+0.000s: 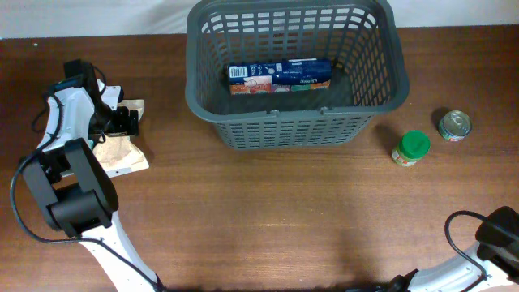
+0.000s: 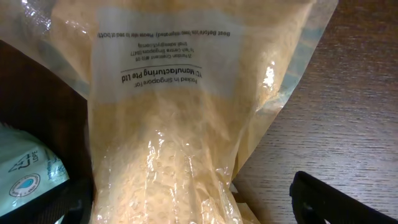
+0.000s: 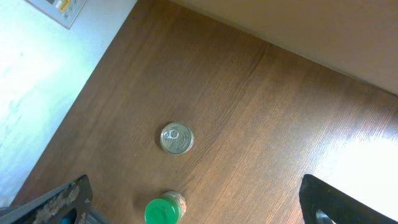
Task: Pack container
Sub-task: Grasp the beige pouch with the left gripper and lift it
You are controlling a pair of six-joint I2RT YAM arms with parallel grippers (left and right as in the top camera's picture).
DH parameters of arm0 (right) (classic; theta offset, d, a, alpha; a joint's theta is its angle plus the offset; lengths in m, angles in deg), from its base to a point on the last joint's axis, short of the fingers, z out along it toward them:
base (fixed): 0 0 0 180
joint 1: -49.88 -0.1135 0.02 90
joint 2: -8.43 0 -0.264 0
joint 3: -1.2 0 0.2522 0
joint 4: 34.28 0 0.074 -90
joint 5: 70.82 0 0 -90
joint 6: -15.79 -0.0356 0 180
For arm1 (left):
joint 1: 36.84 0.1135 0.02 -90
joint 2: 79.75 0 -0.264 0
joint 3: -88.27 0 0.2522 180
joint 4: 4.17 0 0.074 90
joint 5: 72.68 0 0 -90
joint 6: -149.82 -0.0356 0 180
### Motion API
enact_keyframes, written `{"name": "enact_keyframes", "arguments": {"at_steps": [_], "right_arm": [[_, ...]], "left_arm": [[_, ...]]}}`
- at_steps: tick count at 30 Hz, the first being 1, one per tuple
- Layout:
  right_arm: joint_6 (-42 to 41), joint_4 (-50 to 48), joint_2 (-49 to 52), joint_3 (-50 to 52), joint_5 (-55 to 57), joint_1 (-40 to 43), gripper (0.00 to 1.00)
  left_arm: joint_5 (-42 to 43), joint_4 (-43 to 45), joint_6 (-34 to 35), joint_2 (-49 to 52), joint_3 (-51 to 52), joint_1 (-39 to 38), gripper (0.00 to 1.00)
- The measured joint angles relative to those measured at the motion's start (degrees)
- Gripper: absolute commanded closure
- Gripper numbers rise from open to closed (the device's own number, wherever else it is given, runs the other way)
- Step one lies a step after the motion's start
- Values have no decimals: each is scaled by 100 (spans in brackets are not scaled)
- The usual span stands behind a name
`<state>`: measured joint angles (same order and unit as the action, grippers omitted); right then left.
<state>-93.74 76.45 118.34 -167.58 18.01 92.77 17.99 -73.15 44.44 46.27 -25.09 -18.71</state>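
Dark grey container point(image 1: 296, 134) at far side of table point(image 1: 268, 211), blue carton point(image 1: 280, 77) inside. Left of container: left end effector point(image 2: 186, 193) spread astride clear grain bag point(image 2: 186, 124). Right of container: right end effector point(image 3: 193, 186) spread, empty.

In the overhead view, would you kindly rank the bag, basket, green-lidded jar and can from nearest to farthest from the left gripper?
1. Bag, right at the left gripper.
2. Basket, centre back.
3. Jar, right side.
4. Can, farthest right.
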Motion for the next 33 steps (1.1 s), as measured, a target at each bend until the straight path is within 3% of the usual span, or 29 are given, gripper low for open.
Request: {"name": "enact_keyframes", "arguments": {"at_steps": [21, 22, 24, 26, 29, 33], "right_arm": [[-2, 0, 0, 0, 0, 0, 1], [0, 0, 0, 0, 0, 0, 1], [-4, 0, 0, 0, 0, 0, 1], [-2, 0, 0, 0, 0, 0, 1], [0, 0, 0, 0, 0, 0, 1], [-2, 0, 0, 0, 0, 0, 1]], "left_arm": [[-433, 175, -2, 0, 372, 0, 11], [-437, 175, -2, 0, 378, 2, 25], [-457, 179, 15, 0, 382, 2, 42], [-474, 188, -28, 0, 382, 2, 70], [-496, 184, -17, 0, 380, 2, 98], [-511, 81, -24, -22, 328, 0, 98]]}}
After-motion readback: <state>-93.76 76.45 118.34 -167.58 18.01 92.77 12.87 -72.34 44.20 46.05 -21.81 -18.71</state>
